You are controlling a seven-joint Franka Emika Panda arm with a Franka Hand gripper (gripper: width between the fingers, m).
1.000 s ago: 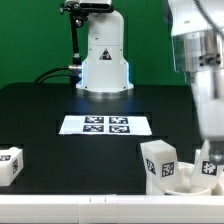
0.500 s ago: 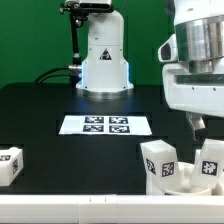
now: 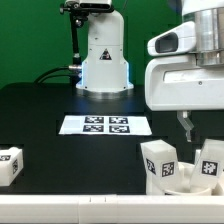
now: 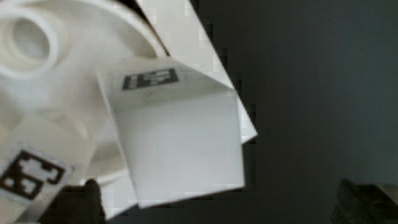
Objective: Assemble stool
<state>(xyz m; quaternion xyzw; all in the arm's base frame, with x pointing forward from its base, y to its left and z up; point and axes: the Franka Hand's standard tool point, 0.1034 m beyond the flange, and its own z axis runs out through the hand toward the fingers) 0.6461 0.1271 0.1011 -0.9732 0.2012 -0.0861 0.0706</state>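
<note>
The stool's white parts lie in a cluster at the front right of the black table: one chunky leg [image 3: 159,159] stands upright, another leg [image 3: 212,166] stands to its right, and the round seat [image 3: 186,179] lies between them. A further leg [image 3: 9,164] lies at the front left. My gripper [image 3: 189,128] hangs above the cluster, open and empty, touching nothing. In the wrist view the seat [image 4: 45,60] with its hole and a tagged leg [image 4: 178,140] lying on it show between the dark fingertips [image 4: 80,205]; the gripper [image 4: 222,208] holds nothing.
The marker board [image 3: 106,124] lies flat in the middle of the table. The robot's white base [image 3: 104,60] stands at the back, with a green wall behind. The table's pale front edge [image 3: 90,205] runs along the bottom.
The gripper has lifted up from the cluster at the front right and turned. The stool parts have not moved.
</note>
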